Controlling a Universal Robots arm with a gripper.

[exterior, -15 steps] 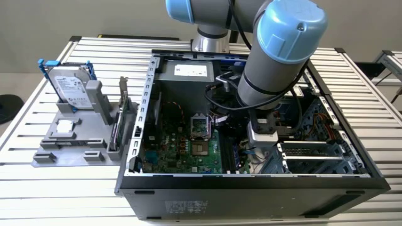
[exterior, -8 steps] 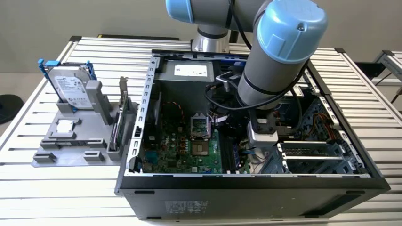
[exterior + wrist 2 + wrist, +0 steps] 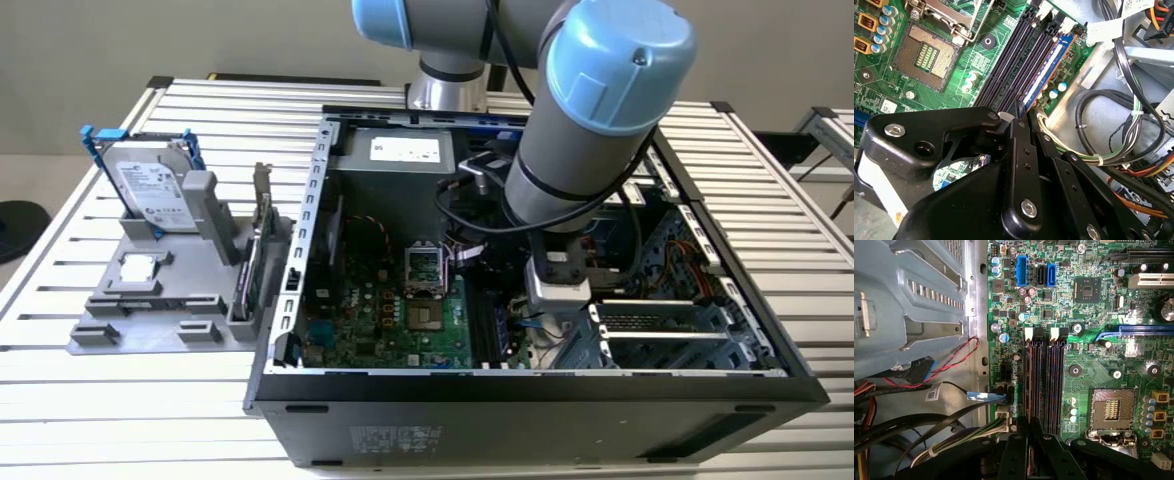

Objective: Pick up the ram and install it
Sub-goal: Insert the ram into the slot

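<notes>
Inside the open computer case (image 3: 534, 388), just beside the empty processor socket (image 3: 926, 52), my fingers (image 3: 1024, 111) are pinched almost together, with the thin top edge of the ram (image 3: 1046, 67) caught between them at its near end. The ram stands on its long edge in the memory slot farthest from the socket. Its long axis runs parallel to the three bare slots (image 3: 1054, 385) that lie between it and the socket. One end is under my fingertips and the other points toward the white latches (image 3: 1069, 25) at the far end of the slots. The second wrist view gives me the ram's bluish face as a bright stripe along the slot. The first wrist view looks straight down the slots and also takes in a white tag (image 3: 933, 392) and a blue tag (image 3: 979, 396) on the cables, on the side of the slots away from the socket. The exterior view takes in what lies well apart from the socket. There is a white sticker (image 3: 404, 150) on the power supply and a printed label (image 3: 400, 440) on the case's front wall. Outside the case, on the slatted table (image 3: 80, 400), a silver hard drive (image 3: 150, 185) with a white printed label stands in a grey holder (image 3: 147, 300).
</notes>
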